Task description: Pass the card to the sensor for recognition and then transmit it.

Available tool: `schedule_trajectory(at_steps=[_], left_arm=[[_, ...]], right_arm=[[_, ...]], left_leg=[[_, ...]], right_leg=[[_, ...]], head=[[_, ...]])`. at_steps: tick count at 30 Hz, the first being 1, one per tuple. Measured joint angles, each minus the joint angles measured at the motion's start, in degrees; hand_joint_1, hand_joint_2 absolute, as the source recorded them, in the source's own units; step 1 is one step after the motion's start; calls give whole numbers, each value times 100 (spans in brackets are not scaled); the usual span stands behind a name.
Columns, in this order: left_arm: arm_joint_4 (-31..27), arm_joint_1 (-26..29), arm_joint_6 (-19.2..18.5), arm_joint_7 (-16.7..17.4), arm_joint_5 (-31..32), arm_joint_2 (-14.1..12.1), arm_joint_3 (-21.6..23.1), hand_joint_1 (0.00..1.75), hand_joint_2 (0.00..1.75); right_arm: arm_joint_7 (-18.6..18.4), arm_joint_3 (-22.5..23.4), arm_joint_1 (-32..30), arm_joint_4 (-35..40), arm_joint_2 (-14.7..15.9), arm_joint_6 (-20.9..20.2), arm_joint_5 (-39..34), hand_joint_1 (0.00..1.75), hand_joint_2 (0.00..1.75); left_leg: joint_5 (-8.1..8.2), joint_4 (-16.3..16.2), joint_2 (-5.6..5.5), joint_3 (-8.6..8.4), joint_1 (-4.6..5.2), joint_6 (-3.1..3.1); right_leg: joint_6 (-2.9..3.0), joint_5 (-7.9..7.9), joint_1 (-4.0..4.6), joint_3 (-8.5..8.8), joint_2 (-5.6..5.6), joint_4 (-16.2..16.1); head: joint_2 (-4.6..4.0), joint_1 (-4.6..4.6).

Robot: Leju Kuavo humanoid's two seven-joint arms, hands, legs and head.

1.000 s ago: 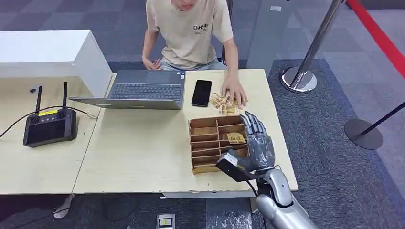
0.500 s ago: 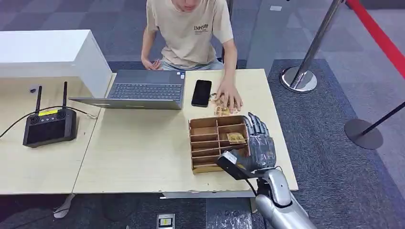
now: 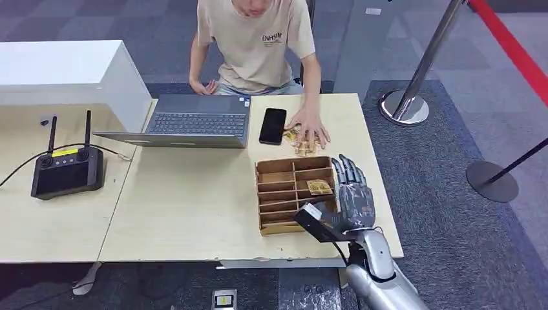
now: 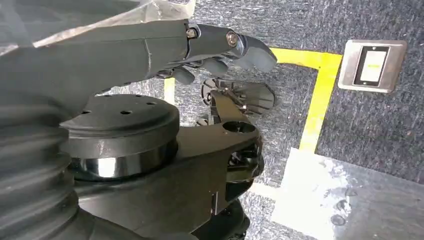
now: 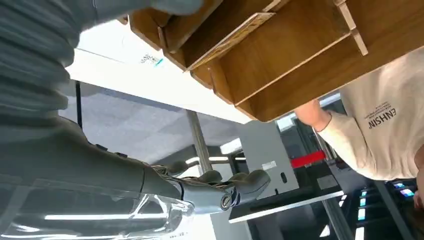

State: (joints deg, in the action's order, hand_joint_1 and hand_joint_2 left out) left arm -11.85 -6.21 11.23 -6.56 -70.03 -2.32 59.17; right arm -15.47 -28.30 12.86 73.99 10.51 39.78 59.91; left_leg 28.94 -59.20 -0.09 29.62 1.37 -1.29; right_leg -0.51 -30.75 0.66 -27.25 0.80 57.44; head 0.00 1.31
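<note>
The wooden organizer (image 3: 295, 194) stands on the light worktop (image 3: 194, 206), and I use it as the landmark. It is a low box with several compartments. One card (image 3: 319, 186) lies flat in a compartment on the organizer's right side, in the upper half as the head view shows it. In the right wrist view the same card (image 5: 235, 35) is seen leaning inside a wooden compartment (image 5: 280, 55).

The right hand (image 3: 352, 194) is just beside the right wall of the organizer, with its fingers stretched out and apart, pointing away from the robot. It holds nothing, and the card is not between its fingers. If the fingers touch the wall of the organizer, I cannot tell from this angle. The left hand (image 4: 210, 42) hangs over the dark carpet floor (image 4: 380, 120); its fingers are a little bent, with nothing in them.

Beyond the organizer, on the far side from the robot, a person in a beige shirt (image 3: 258, 39) sits at the worktop. The person's hand (image 3: 310, 129) rests on a small pile of more cards (image 3: 300, 143), which lies just beyond the far edge of the organizer. A black phone (image 3: 273, 125) lies just beside this pile, and an open laptop (image 3: 194, 119) is further to the left of the organizer. Well apart from the organizer, on the left, a black controller with two antennas (image 3: 68, 166) lies on the worktop.
</note>
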Motion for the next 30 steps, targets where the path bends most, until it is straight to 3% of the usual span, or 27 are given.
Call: schedule_trajectory(at_steps=[1, 2, 4, 6, 7, 8, 9, 10, 16, 20, 24, 26, 30], left_arm=[[0, 0, -6, -2, -2, 0, 0, 0, 175], [0, 1, -9, -2, -2, 0, 0, 0, 175], [0, 1, -9, -2, -7, 0, 0, 0, 175], [0, 1, -7, -2, -15, 0, 0, 0, 175], [0, 1, -9, -4, -15, 0, 0, 0, 175], [0, 1, -9, -7, -15, 0, 0, 0, 175], [0, 1, -7, -9, -15, 0, 0, 0, 175], [0, 1, -6, -13, -15, 0, 0, 0, 175], [0, 1, -22, -35, -15, 2, 0, 0, 175], [0, 1, -13, -37, -15, 2, 0, 0, 175], [0, 1, -7, -37, -15, 2, 0, 0, 175], [0, 1, 4, -37, -15, 2, 0, 0, 175], [0, 1, 11, -37, -15, 2, 0, 0, 175]], right_arm=[[-7, -7, 6, -11, 4, 0, -7, 124, 175], [-11, -11, 10, -13, 13, 0, -35, 112, 175], [-13, -13, 10, -13, 26, 0, -81, 113, 175], [-13, -13, 10, -13, 39, 0, -88, 99, 175], [-13, -13, 10, -13, 44, 0, -77, 82, 175], [-4, -13, 11, -13, 48, 0, -61, 105, 175], [4, -13, 11, -13, 48, 2, -59, 105, 175], [6, -13, 10, -13, 48, 2, -61, 127, 175], [24, -15, 11, -15, 48, 2, -90, 106, 175], [26, -18, 11, -15, 48, 2, -90, 110, 175], [24, -20, 11, -15, 57, 2, -96, 117, 175], [20, -22, 11, -15, 66, 2, -98, 138, 175], [20, -22, 12, -15, 85, 2, -103, 148, 175]], left_leg=[[0, 0, 0, -1, 0, 0], [0, 0, 0, 0, 0, 0], [0, 0, 0, 0, 0, 0], [0, 0, 0, -1, 0, 0], [0, 0, 0, -1, 0, 0], [0, 0, 0, 0, 0, 0], [0, 0, 0, -1, 0, 0], [0, 0, 0, -1, 0, 0], [0, 0, 0, -2, 0, 0], [0, 0, 0, -1, 0, 0], [0, 0, 0, -1, 0, 0], [0, 0, 0, -1, 0, 0], [0, 0, 0, -2, 0, 0]], right_leg=[[0, 0, 0, 0, 0, 0], [0, 0, 0, 0, 0, 0], [0, 0, 0, 1, 0, 0], [0, 0, 0, 1, 0, 0], [0, 0, 0, 1, 0, 0], [0, 0, 0, 1, 0, 0], [0, 0, 0, 1, 0, 0], [0, 0, 0, 1, 0, 0], [0, 0, 0, 2, 0, 0], [0, 0, 0, 2, 0, 0], [0, 0, 0, 1, 0, 0], [0, 0, 0, 1, 0, 0], [0, 0, 0, 2, 0, 0]], head=[[0, 2], [0, 0], [0, 0], [0, 0], [0, 2], [0, 0], [0, 0], [0, 0], [0, 0], [0, 2], [0, 0], [0, 2], [0, 0]])
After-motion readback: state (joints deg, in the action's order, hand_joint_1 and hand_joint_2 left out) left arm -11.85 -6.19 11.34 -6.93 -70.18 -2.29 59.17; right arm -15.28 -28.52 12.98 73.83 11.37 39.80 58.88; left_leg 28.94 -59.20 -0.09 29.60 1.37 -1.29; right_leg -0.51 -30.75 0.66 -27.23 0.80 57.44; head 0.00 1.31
